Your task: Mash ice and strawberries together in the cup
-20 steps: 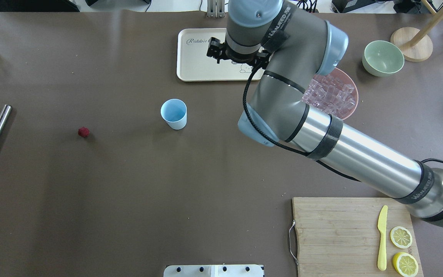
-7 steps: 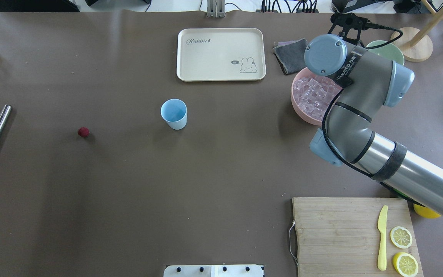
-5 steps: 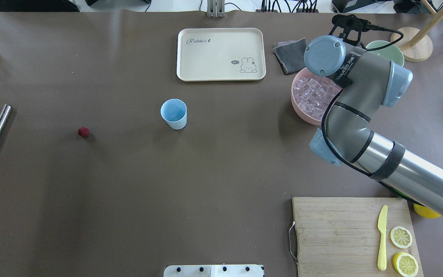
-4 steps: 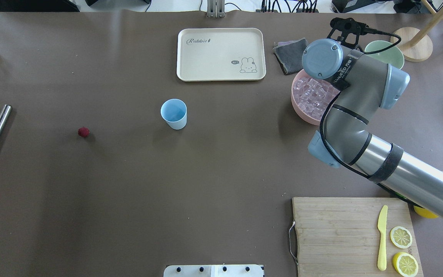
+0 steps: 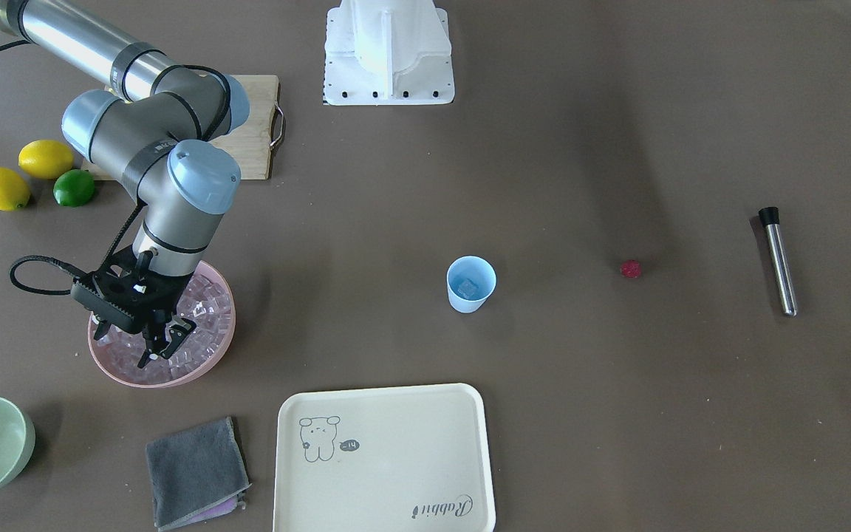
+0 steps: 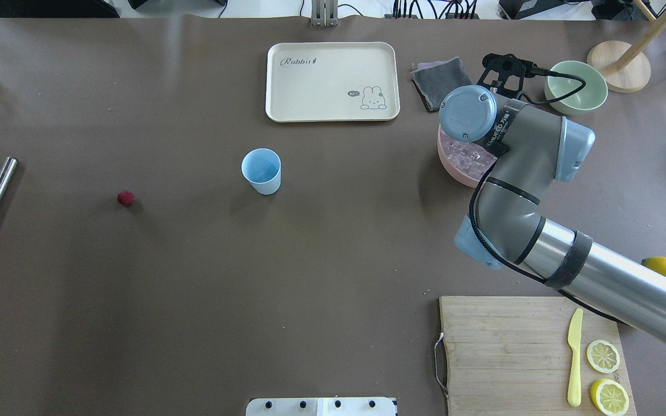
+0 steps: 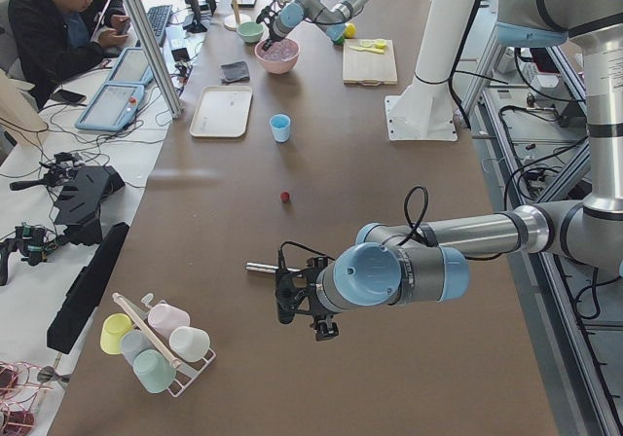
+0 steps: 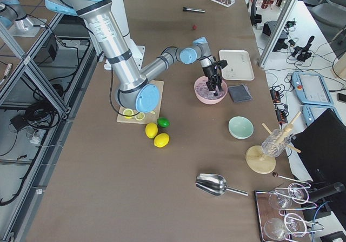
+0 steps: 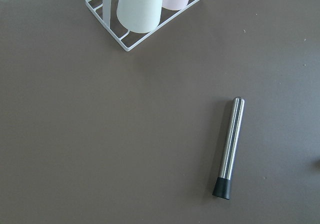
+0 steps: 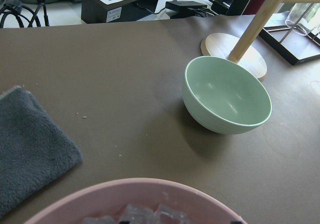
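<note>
The light blue cup (image 5: 471, 284) (image 6: 261, 171) stands upright mid-table with one ice cube in it. More ice (image 5: 204, 325) fills the pink bowl (image 5: 174, 380) (image 6: 454, 170). My right gripper (image 5: 161, 349) hangs open over that heap, its fingertips down at the cubes, and I see nothing held between them. The strawberry (image 5: 631, 269) (image 6: 126, 198) lies alone on the table, well away from the cup. My left gripper (image 7: 311, 305) shows only in the exterior left view, near the steel muddler (image 9: 229, 146); I cannot tell whether it is open or shut.
A cream tray (image 6: 332, 81), a grey cloth (image 6: 440, 81) and a pale green bowl (image 6: 576, 86) sit beyond the pink bowl. A cutting board (image 6: 518, 352) holds a yellow knife and lemon halves. Whole lemons (image 5: 45, 159) lie beside it. A cup rack (image 9: 145, 9) stands near the muddler.
The right arm swung from above the tray across to the pink bowl, then drew in and lowered its gripper towards the ice. Cup, strawberry and muddler have not moved.
</note>
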You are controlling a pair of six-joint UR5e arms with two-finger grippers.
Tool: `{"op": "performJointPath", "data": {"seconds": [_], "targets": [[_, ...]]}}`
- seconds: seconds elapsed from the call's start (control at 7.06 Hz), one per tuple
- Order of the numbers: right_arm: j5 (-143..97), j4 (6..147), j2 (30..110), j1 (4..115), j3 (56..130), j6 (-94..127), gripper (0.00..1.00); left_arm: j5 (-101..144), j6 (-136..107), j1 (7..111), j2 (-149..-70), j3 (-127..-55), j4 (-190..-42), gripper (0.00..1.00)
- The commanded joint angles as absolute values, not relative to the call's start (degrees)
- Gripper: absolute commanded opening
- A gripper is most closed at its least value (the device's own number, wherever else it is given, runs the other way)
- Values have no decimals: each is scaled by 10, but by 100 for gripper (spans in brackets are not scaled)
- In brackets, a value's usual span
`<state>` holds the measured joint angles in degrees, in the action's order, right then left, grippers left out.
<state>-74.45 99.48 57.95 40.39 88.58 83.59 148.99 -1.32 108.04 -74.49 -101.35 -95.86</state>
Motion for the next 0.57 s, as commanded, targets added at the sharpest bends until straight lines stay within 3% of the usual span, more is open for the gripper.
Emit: {"op": "performJointPath", "data": {"seconds": [0.0, 0.42], "targets": [[-744, 1006, 587, 410, 886, 873, 72, 1491, -13, 1080, -746, -1013, -959, 99], [-744, 1134, 545, 403, 890, 961, 71, 1491, -14, 1076, -773, -1010, -958, 99]]}}
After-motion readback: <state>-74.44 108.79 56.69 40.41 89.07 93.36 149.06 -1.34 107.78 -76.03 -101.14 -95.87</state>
